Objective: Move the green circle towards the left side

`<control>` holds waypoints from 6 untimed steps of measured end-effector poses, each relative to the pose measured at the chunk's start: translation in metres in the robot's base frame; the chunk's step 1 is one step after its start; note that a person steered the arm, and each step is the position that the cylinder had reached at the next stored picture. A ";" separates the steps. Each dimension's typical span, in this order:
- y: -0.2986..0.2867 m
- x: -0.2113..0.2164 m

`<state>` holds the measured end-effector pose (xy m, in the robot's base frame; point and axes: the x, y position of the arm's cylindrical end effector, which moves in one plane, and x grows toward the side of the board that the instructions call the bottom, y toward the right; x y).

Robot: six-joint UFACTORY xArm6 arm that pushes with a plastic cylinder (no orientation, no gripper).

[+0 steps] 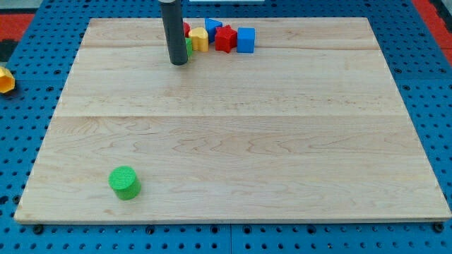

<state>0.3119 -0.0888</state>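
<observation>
Green circle (124, 182): low cylinder with ribbed top, alone near the view's bottom-left corner of the tabletop (233, 134), well apart from everything else; already far toward the left, with only a little board remaining between it and the left edge.

My tip (179, 62): dark rod's lower end, down on the wood near the view's top, left of centre; well apart from the green circle, up and to the right of it.

End effector: plain rod, no jaws to part or close, so nothing held or clamped; pushing by side contact only.

Cluster at top: just right of the rod, a packed row of blocks; a green piece (189, 47) mostly hidden behind the rod, shape not clear; yellow block (199, 39); blue block (214, 27) behind; red block (225, 39); blue cube (246, 40) at the right end. Rod touching or just beside the green piece, cannot tell which.

Off the board: yellow block (6, 79) on the blue pegboard at the view's left edge.

Likely next need: travel down to the circle's right side, then a leftward push; approach from the right, since contact from above would drive it toward the bottom edge instead.

Risk: short margin to the board's edge, so a long push could tip it off.
</observation>
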 end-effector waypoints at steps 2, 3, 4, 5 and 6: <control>0.007 0.035; 0.021 0.135; 0.030 0.224; 0.005 0.243; -0.042 0.252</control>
<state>0.5640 -0.1311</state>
